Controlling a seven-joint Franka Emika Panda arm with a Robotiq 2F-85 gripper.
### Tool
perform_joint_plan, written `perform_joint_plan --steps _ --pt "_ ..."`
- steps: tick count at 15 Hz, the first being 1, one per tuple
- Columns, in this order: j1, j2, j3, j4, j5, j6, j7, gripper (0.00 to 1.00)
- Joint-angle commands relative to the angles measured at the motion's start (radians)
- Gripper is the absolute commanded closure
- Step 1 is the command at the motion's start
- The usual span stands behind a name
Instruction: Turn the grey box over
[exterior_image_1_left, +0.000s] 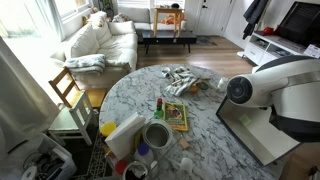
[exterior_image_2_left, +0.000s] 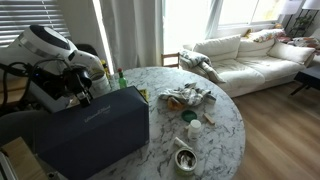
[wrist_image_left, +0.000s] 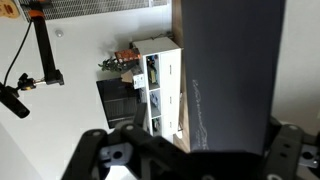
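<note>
The grey box (exterior_image_2_left: 92, 130) stands tilted up on one long edge on the round marble table (exterior_image_2_left: 225, 125). Its dark slate outside shows in an exterior view, and its lighter grey hollow inside with a dark rim shows in an exterior view (exterior_image_1_left: 256, 128). In the wrist view the dark flat face (wrist_image_left: 230, 70) fills the right half. My gripper (exterior_image_2_left: 82, 93) is at the box's raised upper edge. In the wrist view my gripper (wrist_image_left: 205, 152) has its dark fingers on either side of the box's edge and is open.
A yellow-green book (exterior_image_1_left: 176, 116), a round tin (exterior_image_1_left: 157, 135), a white carton (exterior_image_1_left: 125, 135) and crumpled cloth (exterior_image_1_left: 180, 78) lie on the table. A wooden chair (exterior_image_1_left: 68, 90) and a white sofa (exterior_image_1_left: 100, 40) stand beyond. A green bottle (exterior_image_2_left: 120, 78) is near the box.
</note>
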Motion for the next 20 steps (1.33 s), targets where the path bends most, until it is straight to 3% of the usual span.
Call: perform_joint_plan --steps 1,7,8,12,20 --pt "0.007 -0.026 -0.024 -0.005 0.079 0.043 -0.037 0.00" --pt "-0.005 -0.049 -0.054 -0.010 0.234 0.160 -0.045 0.00" --pt "0.022 -0.051 -0.023 0.073 0.302 0.107 -0.077 0.00" --pt "0.017 -0.081 -0.013 0.157 0.414 0.126 -0.103 0.00" --pt "-0.007 -0.100 0.003 0.239 0.414 0.123 -0.084 0.00"
